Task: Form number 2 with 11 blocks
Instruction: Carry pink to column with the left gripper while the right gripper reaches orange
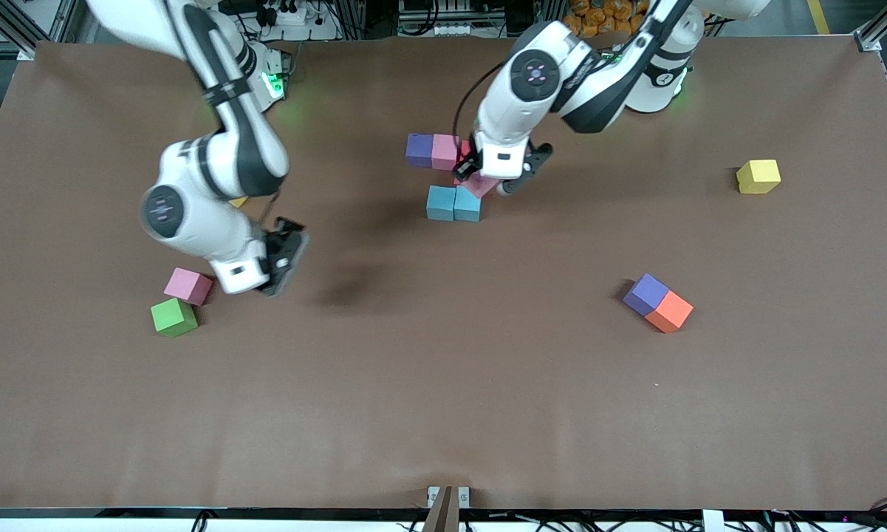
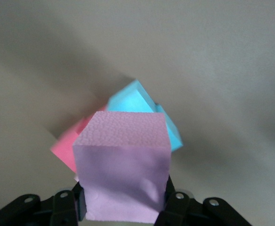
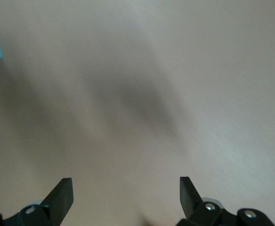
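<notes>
Left gripper [image 1: 496,179] over mid-counter [image 1: 443,414]: jaws pinching a pink block [image 2: 123,165], just above the two light blue blocks [image 1: 453,204]. A purple block [image 1: 419,150] and pink block [image 1: 445,151] sit touching, farther from the front camera than the blue pair. Right gripper [image 1: 284,255] in the air, jaws spread, empty, near a pink cube [image 1: 187,286] and green cube [image 1: 173,317]. Purple-orange pair [image 1: 658,304] and yellow cube [image 1: 758,176] lie toward the left arm's end.

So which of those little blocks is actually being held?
The pink block clamped between the left gripper's fingers, over the red block beside the two light blue ones; every other block sits loose on the table.
</notes>
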You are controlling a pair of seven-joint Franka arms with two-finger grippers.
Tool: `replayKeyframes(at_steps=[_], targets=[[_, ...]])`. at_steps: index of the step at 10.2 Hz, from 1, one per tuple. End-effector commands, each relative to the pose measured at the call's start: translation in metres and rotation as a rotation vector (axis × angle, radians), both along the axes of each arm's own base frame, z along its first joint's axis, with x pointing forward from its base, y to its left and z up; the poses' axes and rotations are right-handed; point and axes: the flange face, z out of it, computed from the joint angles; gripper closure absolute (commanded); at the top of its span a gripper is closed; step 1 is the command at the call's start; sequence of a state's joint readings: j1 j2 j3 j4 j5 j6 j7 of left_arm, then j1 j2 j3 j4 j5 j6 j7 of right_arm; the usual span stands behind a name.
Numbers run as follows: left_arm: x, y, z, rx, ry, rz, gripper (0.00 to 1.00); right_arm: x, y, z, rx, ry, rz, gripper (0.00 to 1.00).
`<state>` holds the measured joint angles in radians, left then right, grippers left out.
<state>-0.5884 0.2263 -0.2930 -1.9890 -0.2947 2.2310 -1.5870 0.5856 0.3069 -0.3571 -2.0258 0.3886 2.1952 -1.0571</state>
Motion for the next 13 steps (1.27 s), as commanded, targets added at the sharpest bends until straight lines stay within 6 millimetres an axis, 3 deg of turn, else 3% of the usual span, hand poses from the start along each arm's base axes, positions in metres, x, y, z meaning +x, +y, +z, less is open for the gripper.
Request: replayKeyframes(at_steps=[1,3,5,9,13], targets=[[0.015,-0.056,-0.013,0.009,0.054,0.169,0.85,0.0,-0.047,-0.013,-0.011,0.032,-0.049,0.0],[0.021,-0.078,-0.027,0.03,0.098,0.315,0.81,-0.016,-0.083,-0.026,-0.016,0.055,-0.132,0.0],[0.015,-0.102,-0.045,0.038,0.116,0.445,0.81,-0.045,-0.105,-0.038,-0.021,0.02,-0.189,0.0],[0.005,-0.127,-0.075,0.018,0.124,0.608,0.81,-0.078,-0.125,-0.072,-0.014,0.027,-0.297,0.0],[-0.022,-0.14,-0.087,0.034,0.12,0.634,0.81,-0.089,-0.132,-0.089,-0.034,-0.012,-0.34,0.0]])
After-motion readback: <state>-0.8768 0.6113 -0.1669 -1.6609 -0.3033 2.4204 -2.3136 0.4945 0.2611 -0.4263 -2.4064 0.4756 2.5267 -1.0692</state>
